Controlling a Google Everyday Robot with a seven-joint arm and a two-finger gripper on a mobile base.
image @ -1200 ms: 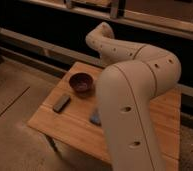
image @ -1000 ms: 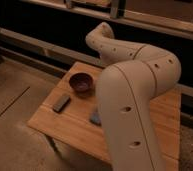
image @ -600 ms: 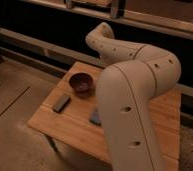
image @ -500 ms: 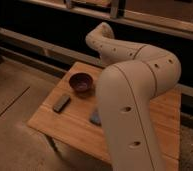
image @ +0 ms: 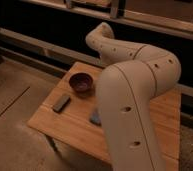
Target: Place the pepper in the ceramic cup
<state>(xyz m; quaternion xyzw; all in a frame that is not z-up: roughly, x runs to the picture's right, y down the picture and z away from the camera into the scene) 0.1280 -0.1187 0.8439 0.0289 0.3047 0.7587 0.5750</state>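
Note:
A dark purple ceramic cup [image: 82, 82], shaped like a small bowl, stands on the wooden table [image: 70, 120] at its back left. My white arm [image: 135, 85] fills the middle and right of the camera view and bends across the table. The gripper is hidden behind the arm. The pepper is not in view. A small blue-grey thing [image: 95, 118] peeks out at the arm's left edge on the table; I cannot tell what it is.
A dark flat rectangular object [image: 61, 103] lies on the table left of the cup. A long rail and dark wall [image: 40, 47] run behind the table. Concrete floor [image: 15, 105] lies to the left.

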